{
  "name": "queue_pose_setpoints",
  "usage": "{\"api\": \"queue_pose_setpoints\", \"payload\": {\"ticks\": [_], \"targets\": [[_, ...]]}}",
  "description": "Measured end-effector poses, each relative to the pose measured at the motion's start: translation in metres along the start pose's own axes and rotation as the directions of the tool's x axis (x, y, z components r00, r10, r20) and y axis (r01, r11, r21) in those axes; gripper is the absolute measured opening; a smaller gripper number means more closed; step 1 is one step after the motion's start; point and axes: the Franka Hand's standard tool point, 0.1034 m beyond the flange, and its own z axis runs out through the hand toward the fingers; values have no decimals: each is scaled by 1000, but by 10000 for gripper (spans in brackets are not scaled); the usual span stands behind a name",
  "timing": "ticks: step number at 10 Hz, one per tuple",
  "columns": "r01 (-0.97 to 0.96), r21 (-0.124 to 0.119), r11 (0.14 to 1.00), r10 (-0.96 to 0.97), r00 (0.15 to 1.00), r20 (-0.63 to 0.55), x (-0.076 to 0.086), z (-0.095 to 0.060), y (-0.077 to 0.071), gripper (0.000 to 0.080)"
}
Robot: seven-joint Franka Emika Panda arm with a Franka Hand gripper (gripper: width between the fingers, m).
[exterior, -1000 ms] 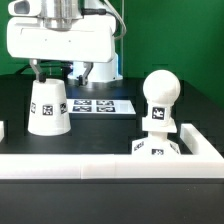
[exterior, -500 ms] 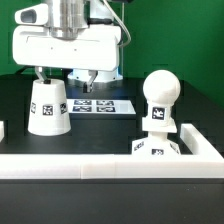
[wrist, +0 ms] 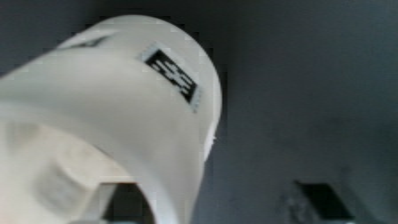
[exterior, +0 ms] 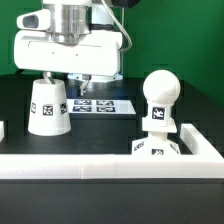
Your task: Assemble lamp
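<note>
The white cone-shaped shade (exterior: 48, 106) stands upright on the black table at the exterior view's left, a tag on its side. It fills much of the wrist view (wrist: 125, 110). My gripper (exterior: 67, 76) is down at the shade's rim, with one finger inside the shade and the other outside, open and empty. In the wrist view the gripper (wrist: 228, 200) shows both dark fingertips (wrist: 322, 196) wide apart, and the shade's edge lies across one of them; I cannot tell whether it touches. The round-headed bulb (exterior: 159, 98) stands upright on the square base (exterior: 152, 147) at the right.
The marker board (exterior: 102, 105) lies flat on the table behind the shade and bulb. A low white wall (exterior: 100, 165) runs across the front, with a side piece (exterior: 200, 140) at the right. A green backdrop stands behind.
My gripper has shifted toward the exterior view's right and sits a little lower in the picture, still open. The shade, bulb and base have not moved.
</note>
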Motion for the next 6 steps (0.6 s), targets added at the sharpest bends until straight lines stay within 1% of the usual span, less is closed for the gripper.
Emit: {"api": "queue_pose_setpoints", "payload": {"ticks": [1,2,3,4,6], "targets": [[2,-2,1000,-2,1000,2,0,2,-1,240],[3,-4,1000,-3,1000,3,1,3,0,81],[5,-4,1000,-6,1000,-3,6,2,-2,81],[9,-6,1000,-9,1000,-6,10,2,-4,42],[17,-5,1000,-17,1000,-8,17,1,-8,42]]}}
